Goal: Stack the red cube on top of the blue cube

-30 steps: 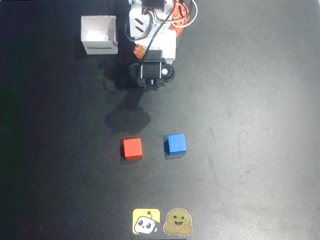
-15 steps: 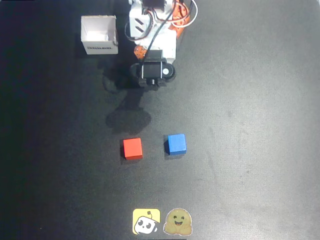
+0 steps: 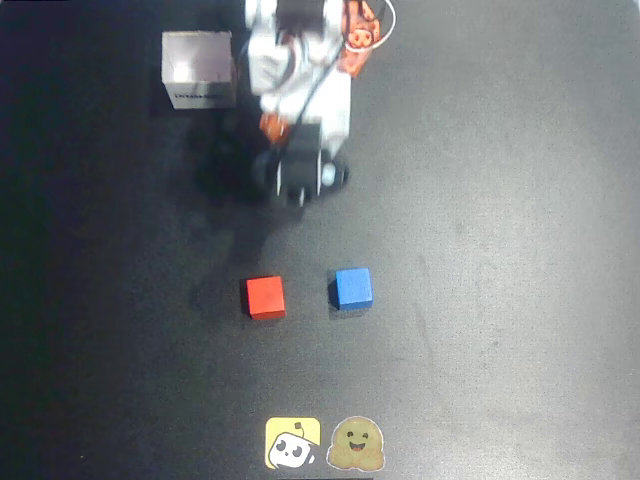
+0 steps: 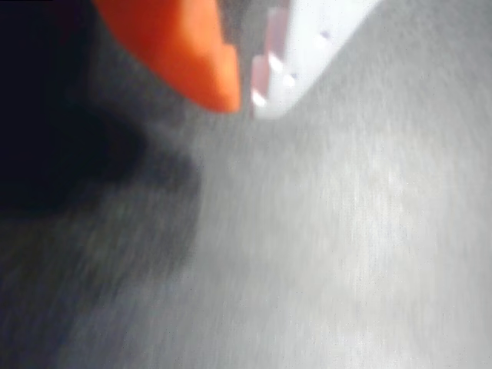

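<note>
The red cube (image 3: 265,297) lies on the dark table, with the blue cube (image 3: 352,287) a short gap to its right in the overhead view. Both sit flat and apart. My gripper (image 3: 298,182) hangs near the arm's base, well above the cubes in the picture, and is blurred by motion. In the wrist view the orange finger (image 4: 192,54) and the white finger (image 4: 300,54) meet at their tips, so the gripper (image 4: 247,100) is shut with nothing in it, over bare table.
A white open box (image 3: 198,68) stands at the top left beside the arm's base (image 3: 300,50). Two stickers, one yellow (image 3: 292,443) and one tan (image 3: 357,444), lie at the bottom edge. Bare dark table surrounds the cubes.
The arm has begun to move: the wrist has slid a little down the picture toward the cubes and now shows blurred. Both cubes stay in place.
</note>
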